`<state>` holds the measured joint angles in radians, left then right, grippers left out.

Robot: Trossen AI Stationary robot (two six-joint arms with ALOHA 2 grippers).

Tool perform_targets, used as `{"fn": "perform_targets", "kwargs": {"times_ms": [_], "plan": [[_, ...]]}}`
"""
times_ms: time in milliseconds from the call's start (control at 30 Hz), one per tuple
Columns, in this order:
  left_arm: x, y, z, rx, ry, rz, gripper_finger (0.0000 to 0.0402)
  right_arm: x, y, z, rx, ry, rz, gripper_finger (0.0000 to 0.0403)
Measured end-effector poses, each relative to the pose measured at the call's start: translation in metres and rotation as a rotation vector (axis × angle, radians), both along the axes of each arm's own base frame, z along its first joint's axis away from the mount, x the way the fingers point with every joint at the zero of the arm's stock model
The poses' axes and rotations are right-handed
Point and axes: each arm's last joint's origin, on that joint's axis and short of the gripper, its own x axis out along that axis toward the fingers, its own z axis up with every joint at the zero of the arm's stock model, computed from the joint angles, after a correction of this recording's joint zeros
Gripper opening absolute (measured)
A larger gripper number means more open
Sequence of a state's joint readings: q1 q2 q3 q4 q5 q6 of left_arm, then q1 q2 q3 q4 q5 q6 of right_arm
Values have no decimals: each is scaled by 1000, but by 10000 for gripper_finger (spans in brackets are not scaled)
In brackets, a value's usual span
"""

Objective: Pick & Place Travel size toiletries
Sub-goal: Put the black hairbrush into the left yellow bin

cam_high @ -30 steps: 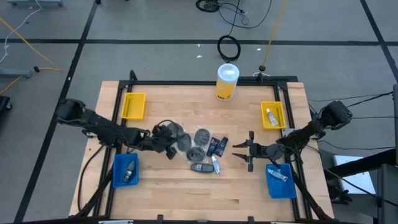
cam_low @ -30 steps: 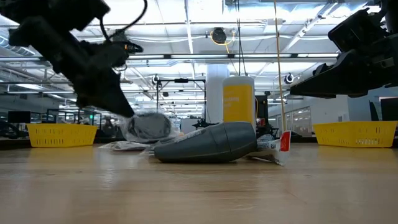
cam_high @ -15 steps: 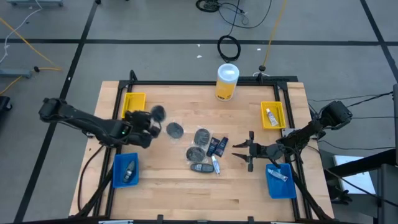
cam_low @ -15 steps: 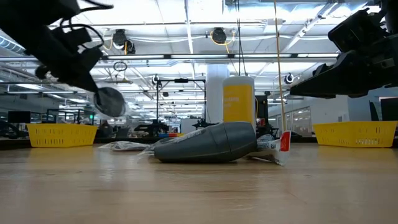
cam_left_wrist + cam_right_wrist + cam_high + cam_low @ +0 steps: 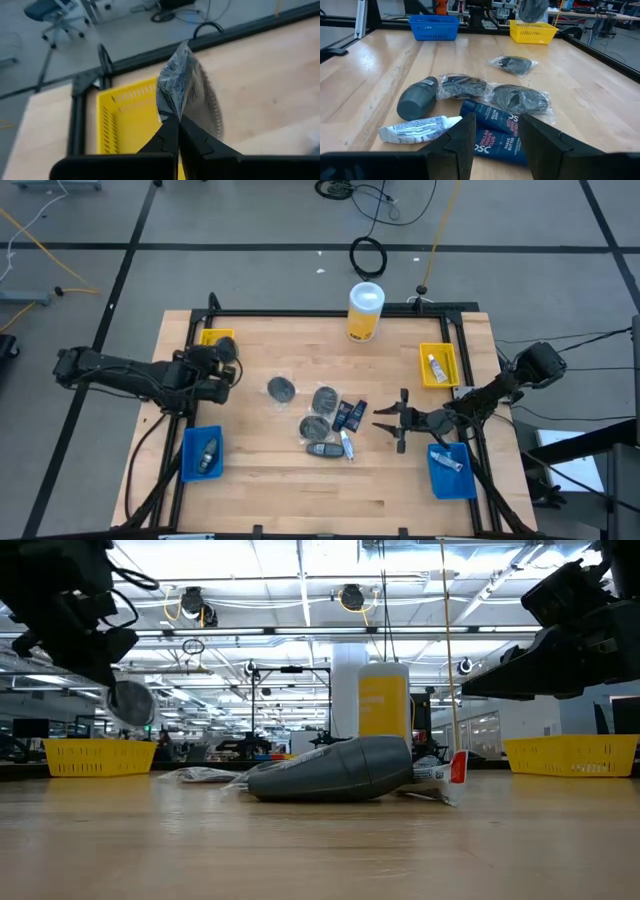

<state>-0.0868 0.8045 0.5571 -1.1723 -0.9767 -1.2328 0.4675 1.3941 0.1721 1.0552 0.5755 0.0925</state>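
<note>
Since a second earlier, the left gripper (image 5: pixel 228 352) had left the pile at the table's centre and swung toward ten o'clock. It carried a wrapped grey disc (image 5: pixel 192 97) up off the wood to a spot just beside the left yellow bin (image 5: pixel 207 342). Its jaws stood clamped on the edge of the disc's clear wrap, as the left wrist view showed. In the low view the disc (image 5: pixel 131 703) hung in the air under the dark arm. Whether it was over the bin or short of it could not be told from above, since the gripper covered much of the bin.

At the centre, three more wrapped discs remained: one apart (image 5: pixel 281 388) toward ten o'clock of the pile, two together (image 5: pixel 322 398). A dark grey bottle (image 5: pixel 323 449), a white tube (image 5: pixel 347 445) and dark blue sachets (image 5: pixel 349 414) lay touching them. The left blue bin (image 5: pixel 188 462) held one item, too small to name.

The right gripper (image 5: pixel 392 422) had not moved; it hovered at three o'clock of the pile, jaws apart and empty. The right yellow bin (image 5: pixel 448 367) held a tube, and the right blue bin (image 5: pixel 436 476) held another small item.
</note>
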Motion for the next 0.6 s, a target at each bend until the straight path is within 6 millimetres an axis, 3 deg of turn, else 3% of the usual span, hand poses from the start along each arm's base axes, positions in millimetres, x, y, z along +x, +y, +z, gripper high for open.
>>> {"fn": "perform_targets", "kwargs": {"times_ms": [333,600], "plan": [[10,22,30,28,177,54,0,0,0,0,2,-3,1,139],[24,50,23,-103,310,39,0,0,0,0,3,-2,4,139]]}}
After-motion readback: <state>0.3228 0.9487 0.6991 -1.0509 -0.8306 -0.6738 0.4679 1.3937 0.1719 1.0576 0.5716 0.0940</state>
